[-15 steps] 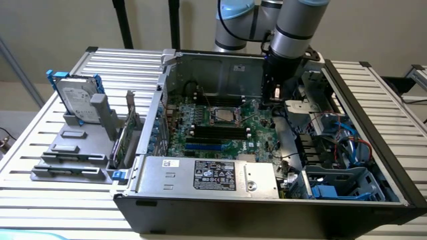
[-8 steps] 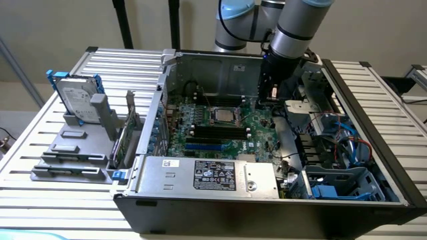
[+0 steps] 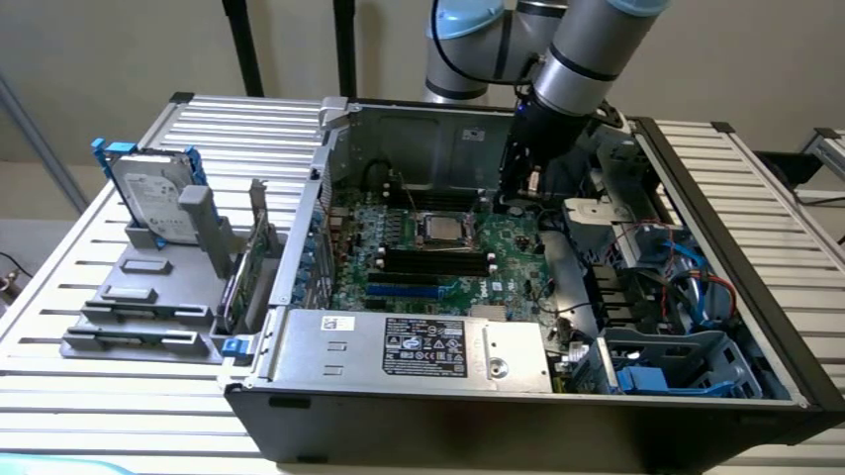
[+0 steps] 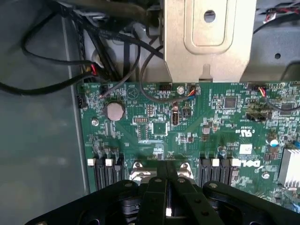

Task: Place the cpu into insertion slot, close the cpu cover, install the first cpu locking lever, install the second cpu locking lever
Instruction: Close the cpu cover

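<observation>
The insertion slot (image 3: 442,230) sits mid-board in the open computer case, amid green circuit board. A shiny silver square, the cpu (image 3: 445,228), lies in it, and the thin silvery cpu cover (image 3: 424,240) appears to lie flat around it. My gripper (image 3: 524,198) hangs over the board, on the exterior view's right of the slot and slightly beyond it. In the wrist view its black fingers (image 4: 159,187) are pressed together, the gripper (image 4: 166,172) shut with nothing visible between them. Silvery socket metal (image 4: 137,176) shows just past the tips.
A grey labelled metal box (image 3: 422,346) fills the case front. Black memory slots (image 3: 429,265) lie beside the slot. Cables and blue parts (image 3: 687,267) crowd the exterior view's right. A hard drive (image 3: 152,198) stands on the table outside. A metal bracket (image 4: 206,37) and black cables (image 4: 47,61) border the board.
</observation>
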Robot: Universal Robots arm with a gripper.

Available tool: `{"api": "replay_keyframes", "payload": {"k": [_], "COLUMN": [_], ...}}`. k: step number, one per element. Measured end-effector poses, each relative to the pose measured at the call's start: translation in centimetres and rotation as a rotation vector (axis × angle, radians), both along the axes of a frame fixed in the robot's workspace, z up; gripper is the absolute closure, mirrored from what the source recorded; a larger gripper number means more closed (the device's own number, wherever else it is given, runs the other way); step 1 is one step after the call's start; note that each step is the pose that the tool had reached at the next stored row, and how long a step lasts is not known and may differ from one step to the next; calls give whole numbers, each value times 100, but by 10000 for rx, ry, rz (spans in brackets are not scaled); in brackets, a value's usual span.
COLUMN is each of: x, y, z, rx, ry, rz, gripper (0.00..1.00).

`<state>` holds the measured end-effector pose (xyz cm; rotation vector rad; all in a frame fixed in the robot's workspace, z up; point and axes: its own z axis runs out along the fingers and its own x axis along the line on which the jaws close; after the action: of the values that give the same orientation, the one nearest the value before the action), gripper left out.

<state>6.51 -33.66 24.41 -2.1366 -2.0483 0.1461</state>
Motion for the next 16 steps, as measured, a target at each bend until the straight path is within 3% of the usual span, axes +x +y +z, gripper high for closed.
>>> {"api": "replay_keyframes", "payload": {"k": [2, 4, 11, 16], "x": [-46, -114, -375, -492], "y": [0, 0, -3, -13], "z": [-1, -1, -4, -24], "rx": [23, 50, 100, 98], "ry": [148, 242, 431, 640], "rz": [1, 1, 0, 0], "gripper": [89, 89, 89, 89]}}
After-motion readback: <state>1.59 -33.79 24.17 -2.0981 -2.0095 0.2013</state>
